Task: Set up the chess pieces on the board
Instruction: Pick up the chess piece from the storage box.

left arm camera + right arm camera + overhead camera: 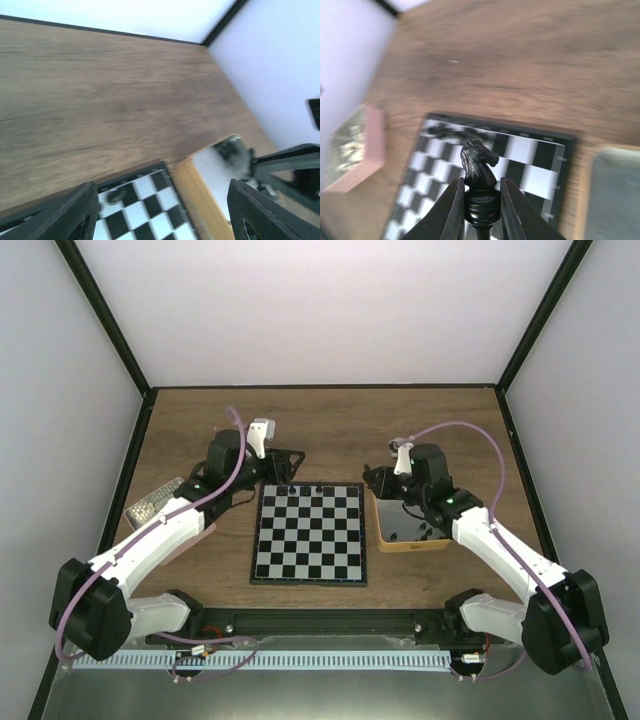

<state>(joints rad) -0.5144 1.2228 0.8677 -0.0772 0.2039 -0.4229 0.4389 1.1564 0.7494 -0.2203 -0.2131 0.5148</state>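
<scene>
The board (310, 540) lies flat at the table's middle, with a few black chess pieces (300, 486) standing in its far row. My right gripper (481, 190) is shut on a black knight (479, 160), held upright above the board's (530, 165) far right part. In the top view it (372, 480) hovers by the board's far right corner. My left gripper (162, 200) is open wide and empty over the board's (145, 210) far edge, near one piece (116, 195). In the top view it (285, 465) sits behind the far left corner.
A tan-sided tin (410, 525) stands against the board's right side; it also shows in the left wrist view (200, 185) and the right wrist view (615, 190). A pink tray (160, 502) with small pieces lies left of the board, also in the right wrist view (355, 150).
</scene>
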